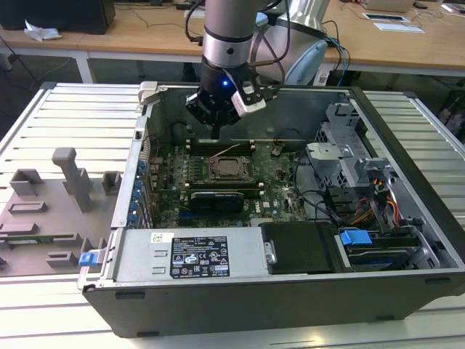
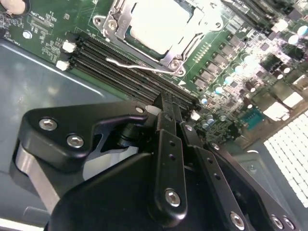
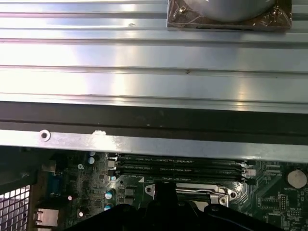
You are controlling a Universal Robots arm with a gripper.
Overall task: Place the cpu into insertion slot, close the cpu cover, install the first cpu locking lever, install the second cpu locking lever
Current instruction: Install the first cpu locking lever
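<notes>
Gripper [image 1: 216, 129] hangs inside the open PC case [image 1: 218, 309], fingertips pointing down. In the second wrist view the two black fingers [image 2: 166, 144] are pressed together at the tips w/ nothing between them.

The chip [image 2: 161, 21] is just past the fingertips and lower, seated in the socket [image 1: 212, 171]. It's a small flat square w/ a dull silver top that glares bright under the light. The cover [image 2: 120, 21], a thin silvery frame w/ a big window, lies flat around it, w/ screws at the corners. A thin wire lever [image 2: 144, 69] sticks up at an angle from a socket corner, its free end over the memory slots. It's not hooked down.

Directly under the fingertips are the long black memory slots [image 2: 115, 77], between jaws and socket, all on the green board [image 2: 57, 24].

In the case, well off to the exterior view's right of the jaws, there's a grey drive cage [image 1: 349, 160]. On the near side is a silver power supply [image 1: 196, 254] w/ a label. The case sits on a ribbed aluminium table [image 1: 73, 109]. Grey fixture blocks [image 1: 65, 174] stand on it at the exterior view's left. Wooden desks [image 1: 131, 33] are behind the arm.
</notes>
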